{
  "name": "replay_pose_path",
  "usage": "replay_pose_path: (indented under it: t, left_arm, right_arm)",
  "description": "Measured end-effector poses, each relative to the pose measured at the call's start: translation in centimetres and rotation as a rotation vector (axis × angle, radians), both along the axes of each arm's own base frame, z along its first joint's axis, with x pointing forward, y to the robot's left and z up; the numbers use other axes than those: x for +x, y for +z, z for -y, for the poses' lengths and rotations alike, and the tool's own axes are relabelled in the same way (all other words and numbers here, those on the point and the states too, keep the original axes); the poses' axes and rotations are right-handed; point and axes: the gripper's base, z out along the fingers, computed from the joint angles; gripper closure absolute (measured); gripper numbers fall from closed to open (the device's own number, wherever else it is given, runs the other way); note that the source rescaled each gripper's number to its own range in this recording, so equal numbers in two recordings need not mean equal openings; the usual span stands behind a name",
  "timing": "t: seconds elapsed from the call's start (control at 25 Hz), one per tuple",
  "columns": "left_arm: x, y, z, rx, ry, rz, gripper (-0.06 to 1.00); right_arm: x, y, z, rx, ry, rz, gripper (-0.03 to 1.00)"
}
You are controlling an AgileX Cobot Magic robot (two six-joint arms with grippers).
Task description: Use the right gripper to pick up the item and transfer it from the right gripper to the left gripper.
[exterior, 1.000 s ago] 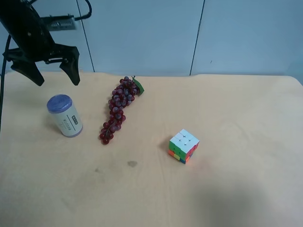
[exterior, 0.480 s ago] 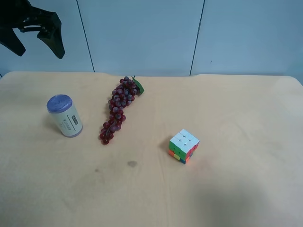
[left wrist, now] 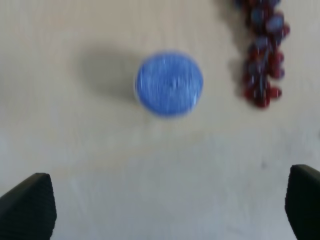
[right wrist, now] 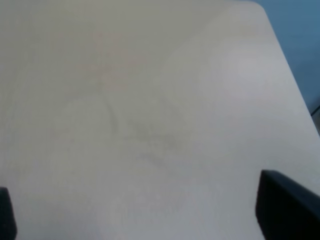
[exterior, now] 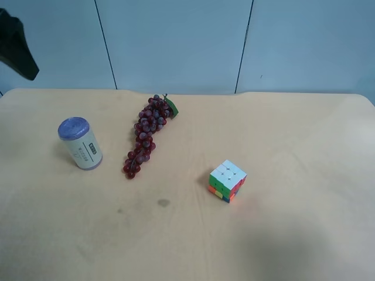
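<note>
The item, a cream-white can [exterior: 80,143] with a blue-purple top, stands upright on the tan table [exterior: 281,234] at the exterior high view's left. The left wrist view looks straight down on the can's blue top [left wrist: 169,83], which is blurred. My left gripper [left wrist: 167,210] hangs high above it, open, with nothing between its fingertips [left wrist: 30,205]. Only one of its black fingers [exterior: 17,50] shows at the top left edge of the exterior view. My right gripper [right wrist: 145,215] is open over bare table and holds nothing. It is out of the exterior view.
A bunch of purple grapes [exterior: 146,134] lies just right of the can, also seen as grapes [left wrist: 262,60] in the left wrist view. A multicoloured cube [exterior: 227,180] sits near the table's middle. A blue wall runs behind the table's far edge.
The left gripper has risen and drawn off to the exterior view's upper left, leaving only one finger in frame. Can, grapes and cube have not moved.
</note>
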Motion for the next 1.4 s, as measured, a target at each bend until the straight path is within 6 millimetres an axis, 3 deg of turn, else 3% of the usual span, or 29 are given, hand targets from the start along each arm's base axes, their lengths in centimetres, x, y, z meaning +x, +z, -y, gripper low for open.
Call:
replay_pose_path:
  t: [0.4,0.68,0.84,1.08,1.24,1.4]
  left_arm:
    - [-12.0,-0.8,-2.0,-0.061,0.011,0.312,0.16]
    - [-17.2,-3.3,-2.9,-0.075,0.013,0.376,0.15]
    - [-18.7,-4.5,-3.1,-0.072,0.012,0.365,0.14]
    - [-18.9,-7.0,-3.4,-0.032,0.016,0.295,-0.04]
    - [-18.7,-9.5,-3.3,-0.018,0.015,0.214,-0.04]
    - [-18.8,-9.7,-3.2,-0.046,0.014,0.235,-0.04]
  right_arm:
    - [0.0,0.0,0.0,0.0,0.0,0.0,0.16]
    - [0.0,0.0,0.0,0.0,0.0,0.0,0.16]
    - [0.0,0.0,0.0,0.0,0.0,0.0,0.16]
    - [0.0,0.0,0.0,0.0,0.0,0.0,0.16]
    - [0.0,0.0,0.0,0.0,0.0,0.0,0.16]
    - [0.0,0.0,0.0,0.0,0.0,0.0,0.16]
